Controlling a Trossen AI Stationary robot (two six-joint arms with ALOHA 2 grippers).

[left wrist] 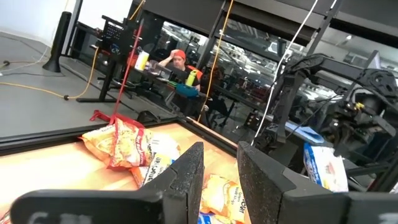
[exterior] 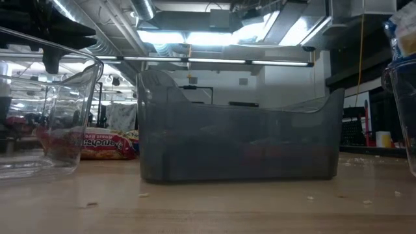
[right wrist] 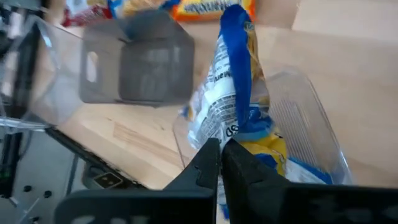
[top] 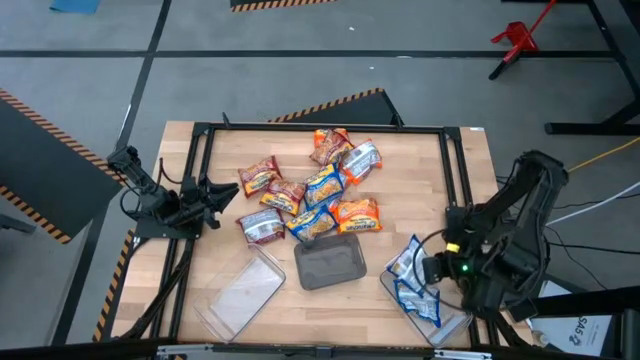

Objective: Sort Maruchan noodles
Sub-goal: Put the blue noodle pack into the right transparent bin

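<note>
A pile of Maruchan noodles (top: pixel 310 190), orange, dark red and blue-and-white packets, lies on the middle of the wooden table. My right gripper (right wrist: pixel 221 152) is shut on one blue-and-white packet (top: pixel 404 262) over the clear tray (top: pixel 445 322) at the near right. Another blue-and-white packet (top: pixel 420 302) lies in that tray. My left gripper (left wrist: pixel 221 168) waits at the table's left edge (top: pixel 215 195), open, with nothing between its fingers, pointing level toward the pile. My right gripper pinches the blue-and-white packet between its two fingers at one crinkled end (right wrist: pixel 235 132). The fingers slant down from the table's right side. The packet sticks out ahead of the fingers above the clear tray. Whether its far end (right wrist: pixel 233 25) touches the tray I cannot tell.
A grey tray (top: pixel 328 262) stands near the table's middle front, and a second clear tray (top: pixel 243 292) lies to its left. A black frame (top: pixel 320 128) runs around the work area. Bare wood shows between the trays and the pile.
</note>
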